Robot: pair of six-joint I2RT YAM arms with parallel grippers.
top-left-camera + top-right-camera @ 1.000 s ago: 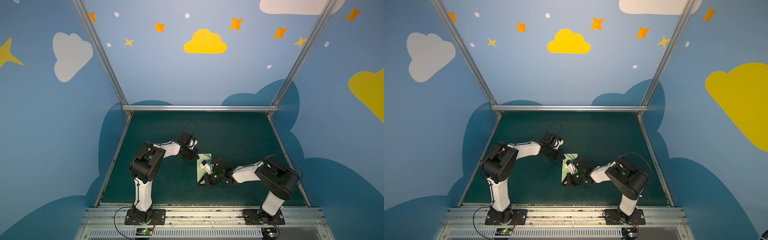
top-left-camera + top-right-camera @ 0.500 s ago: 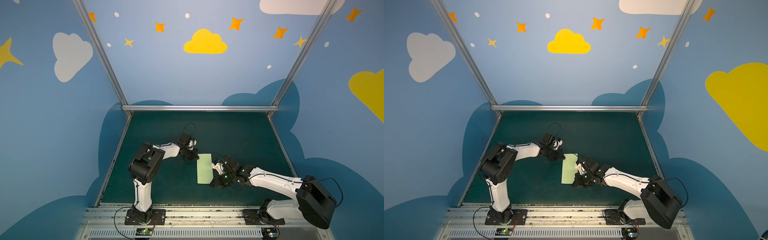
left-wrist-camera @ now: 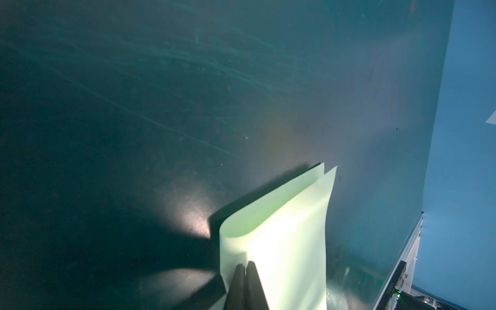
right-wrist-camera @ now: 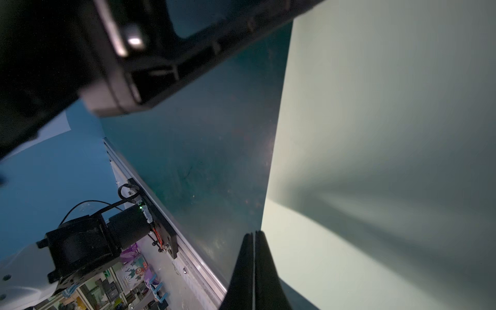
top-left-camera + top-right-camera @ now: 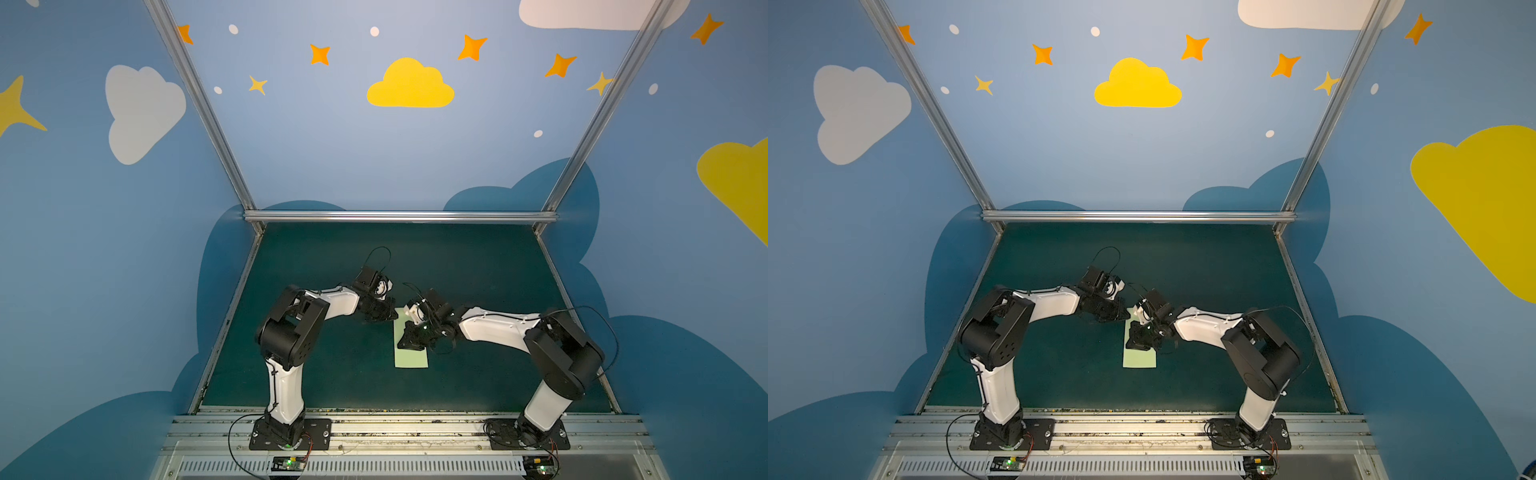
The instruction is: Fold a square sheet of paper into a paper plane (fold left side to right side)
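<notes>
the paper (image 5: 412,358) lies near the middle of the dark green worktop (image 5: 324,374), doubled over into a narrow pale green strip whose long sides run from the far edge toward the near edge. both top views show it so (image 5: 1140,360).

the left gripper (image 5: 391,319) reaches in from the left edge's side and sits at the strip's far left corner. in the left wrist view its fingers (image 3: 251,279) are pressed together with no gap, their tips resting on the paper (image 3: 290,228) close to the fold. whether any sheet is caught between them cannot be told. there the fold is a rounded loop, not a flat crease: the upper layer arches up off the lower one. at the strip's other end the two free corners lie slightly out of line.

the right gripper (image 5: 401,344) comes in from the right edge's side, crossing above the middle of the strip. its fingers (image 4: 264,268) are also pressed tight together in the right wrist view. their tips stand at the paper's (image 4: 375,134) long left edge, where sheet meets worktop, and nothing is seen between them.
</notes>
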